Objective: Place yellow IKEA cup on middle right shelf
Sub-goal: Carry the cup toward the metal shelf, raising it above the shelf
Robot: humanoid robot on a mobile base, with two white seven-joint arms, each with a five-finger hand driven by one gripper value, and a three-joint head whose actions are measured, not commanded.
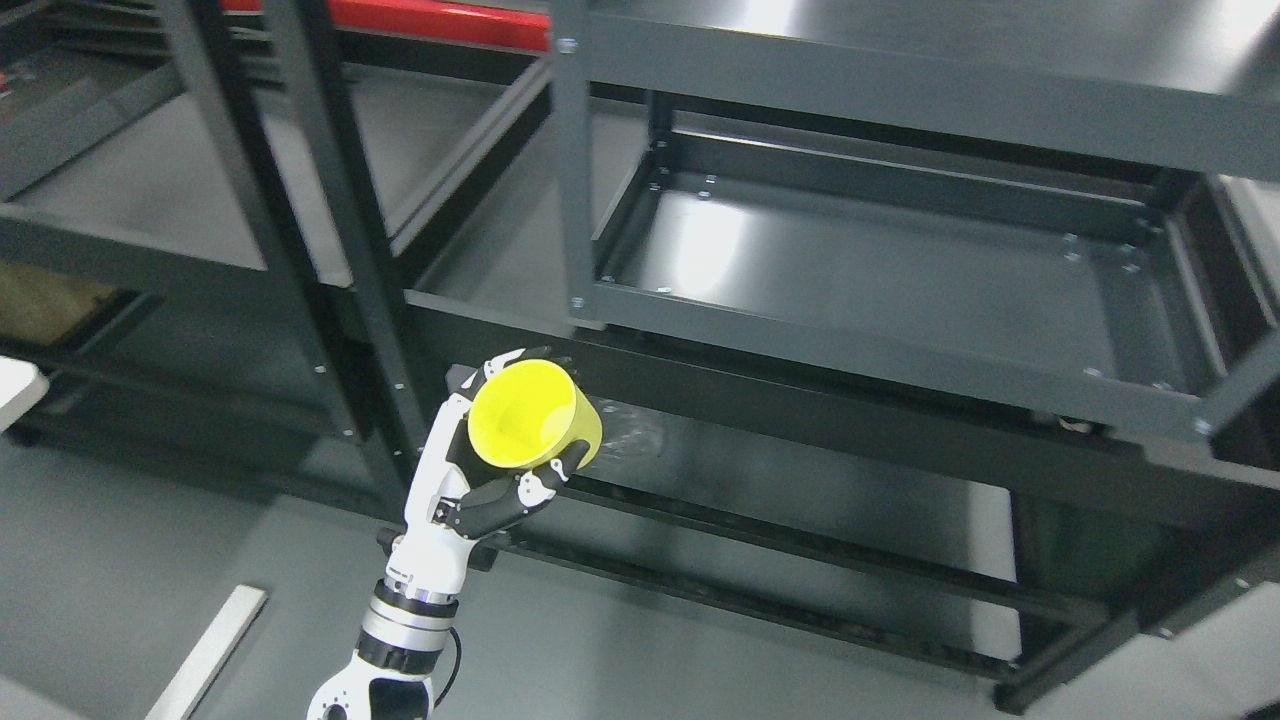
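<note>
The left robot hand (505, 440) rose from the bottom edge of the head view, its white and black arm (400, 620) coming in left of the middle. Its fingers (520, 495) were wrapped around a yellow cup (530, 415), with the thumb side curling under the cup's lower wall and other fingertips showing above the rim. The cup was tilted, its open mouth turned toward the camera and slightly to the left, so the inside was plainly visible and looked empty.

Above and to the right of the robot hand stood a dark metal shelf unit (575, 200). Its middle shelf (900, 270), a shallow tray with raised edges and small bolts in the corners, lay up and to the right of the cup, well apart from it. The cup had not yet reached that shelf; it hung in front of the unit's lower front rail (800, 400), just below the shelf's near left corner. A higher shelf (900, 60) spanned the top of the view, above the hand.

To the left of the hand, a second set of dark shelves (150, 200) stood behind slanting uprights. Below and left of the arm, a pale strip (210, 650) lay on the grey floor (120, 560). The right arm did not appear.
</note>
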